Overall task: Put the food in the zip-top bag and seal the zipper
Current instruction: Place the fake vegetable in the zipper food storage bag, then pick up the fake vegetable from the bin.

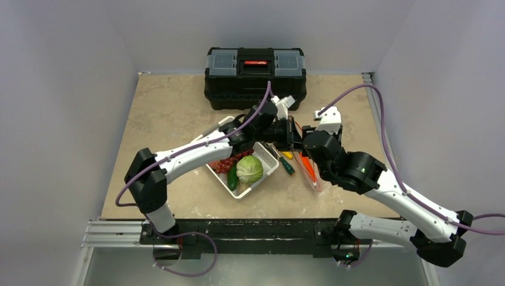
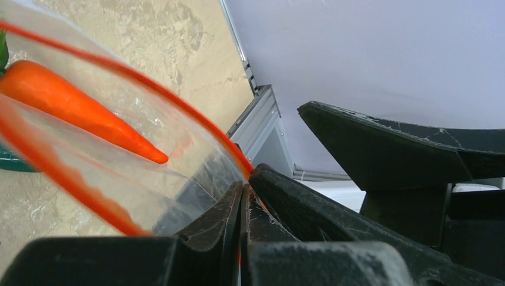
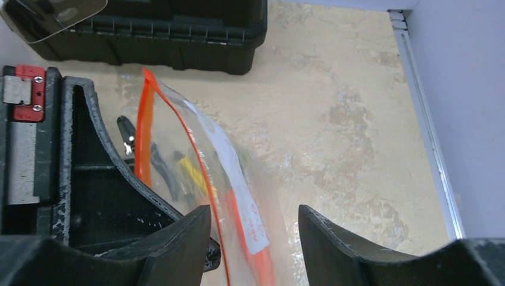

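The clear zip-top bag (image 1: 311, 171) hangs right of the basket, lifted off the table, with the orange carrot (image 2: 77, 107) inside it. My left gripper (image 2: 247, 185) is shut on the bag's orange-red zipper strip (image 2: 178, 107) at one end of the mouth; in the top view the left gripper (image 1: 292, 136) is right above the bag. My right gripper (image 3: 255, 217) is open, its jaws on either side of the bag (image 3: 202, 173) and the strip (image 3: 143, 128), close against the left gripper (image 3: 89, 179). The pale green cabbage (image 1: 250, 170), dark red grapes (image 1: 225, 164) and green cucumber (image 1: 232, 180) lie in the white basket (image 1: 269, 161).
A black toolbox (image 1: 256, 68) stands at the back of the table. Yellow- and green-handled screwdrivers (image 1: 286, 161) lie between basket and bag. Black pruning shears (image 3: 127, 134) lie left of the bag. The table's right rail (image 3: 429, 137) is near.
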Robot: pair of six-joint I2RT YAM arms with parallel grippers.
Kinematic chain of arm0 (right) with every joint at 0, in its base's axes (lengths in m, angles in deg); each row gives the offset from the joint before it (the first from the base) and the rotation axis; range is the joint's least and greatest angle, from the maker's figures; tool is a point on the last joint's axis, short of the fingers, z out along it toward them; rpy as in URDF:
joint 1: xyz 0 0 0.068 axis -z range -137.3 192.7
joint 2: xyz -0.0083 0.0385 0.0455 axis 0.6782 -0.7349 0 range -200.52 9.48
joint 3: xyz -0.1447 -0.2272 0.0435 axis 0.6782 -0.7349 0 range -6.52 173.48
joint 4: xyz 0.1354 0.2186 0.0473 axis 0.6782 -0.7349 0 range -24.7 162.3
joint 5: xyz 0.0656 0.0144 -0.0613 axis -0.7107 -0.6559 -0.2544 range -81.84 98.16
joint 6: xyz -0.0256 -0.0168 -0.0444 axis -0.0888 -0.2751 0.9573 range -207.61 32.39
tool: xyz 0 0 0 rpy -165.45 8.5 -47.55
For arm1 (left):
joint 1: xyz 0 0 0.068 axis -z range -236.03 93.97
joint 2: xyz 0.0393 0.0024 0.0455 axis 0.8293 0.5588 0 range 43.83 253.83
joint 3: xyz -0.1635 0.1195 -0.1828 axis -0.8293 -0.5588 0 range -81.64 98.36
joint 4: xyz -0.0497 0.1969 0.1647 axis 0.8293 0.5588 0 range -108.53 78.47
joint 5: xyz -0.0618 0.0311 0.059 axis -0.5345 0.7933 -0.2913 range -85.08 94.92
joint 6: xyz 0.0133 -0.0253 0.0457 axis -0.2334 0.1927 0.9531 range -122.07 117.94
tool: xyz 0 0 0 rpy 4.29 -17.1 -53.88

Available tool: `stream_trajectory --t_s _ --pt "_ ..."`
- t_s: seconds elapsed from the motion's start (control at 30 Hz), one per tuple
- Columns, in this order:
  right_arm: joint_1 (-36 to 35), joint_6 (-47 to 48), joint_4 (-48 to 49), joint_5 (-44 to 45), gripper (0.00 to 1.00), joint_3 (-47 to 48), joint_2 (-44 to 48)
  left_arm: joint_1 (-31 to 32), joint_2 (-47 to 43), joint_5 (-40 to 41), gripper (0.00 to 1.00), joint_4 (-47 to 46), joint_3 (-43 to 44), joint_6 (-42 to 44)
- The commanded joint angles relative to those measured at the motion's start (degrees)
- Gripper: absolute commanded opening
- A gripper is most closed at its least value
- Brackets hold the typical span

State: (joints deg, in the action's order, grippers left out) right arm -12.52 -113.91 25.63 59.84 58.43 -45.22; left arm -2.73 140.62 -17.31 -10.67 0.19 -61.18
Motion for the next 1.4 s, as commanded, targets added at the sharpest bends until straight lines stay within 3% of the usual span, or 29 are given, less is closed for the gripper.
stream_trajectory --t_s 0.0,0.17,0.27,0.43,0.7,0.9,0.97,1.03,1.1,1.37 --pt "-0.2 0.3 -1.7 -3.8 0.55 0.8 0.9 0.1 -1.3 0.4 0.0 -5.5 -1.7 -1.6" --pt "-0.1 1.8 1.8 -8.0 0.52 -2.7 1.1 0.1 -1.0 1.0 0.0 -4.7 -1.4 -0.6" --pt "-0.2 1.2 1.2 -8.8 0.4 -3.0 0.4 0.1 0.3 1.7 0.0 -2.1 0.1 1.0" --pt "-0.1 -0.7 -2.2 -7.3 0.4 -2.9 0.7 -0.2 0.1 3.9 0.0 -0.4 -0.5 2.2" --pt "-0.2 1.5 2.2 -5.8 0.37 -5.5 -1.9 -0.3 0.6 3.2 0.0 0.2 0.0 2.5" --pt "-0.1 5.6 6.2 -0.7 0.11 -5.8 -3.7 -0.6 -2.3 4.2 0.01 3.2 -0.5 5.5" --pt "-0.1 6.6 7.7 -0.5 0.0 -6.6 -2.6 -1.0 -5.0 4.6 0.18 4.1 -1.9 7.0" --pt "-0.1 7.2 10.1 -0.9 0.0 -7.9 -0.6 -1.7 -8.7 4.8 0.36 4.7 -3.9 8.6" --pt "-0.1 8.3 13.1 -1.9 0.0 -9.5 1.7 -2.5 -13.0 6.1 0.49 6.5 -6.1 10.4" --pt "-0.1 9.2 16.5 -3.6 0.0 -11.7 6.8 -4.1 -29.5 20.0 0.74 25.3 -12.7 21.7"
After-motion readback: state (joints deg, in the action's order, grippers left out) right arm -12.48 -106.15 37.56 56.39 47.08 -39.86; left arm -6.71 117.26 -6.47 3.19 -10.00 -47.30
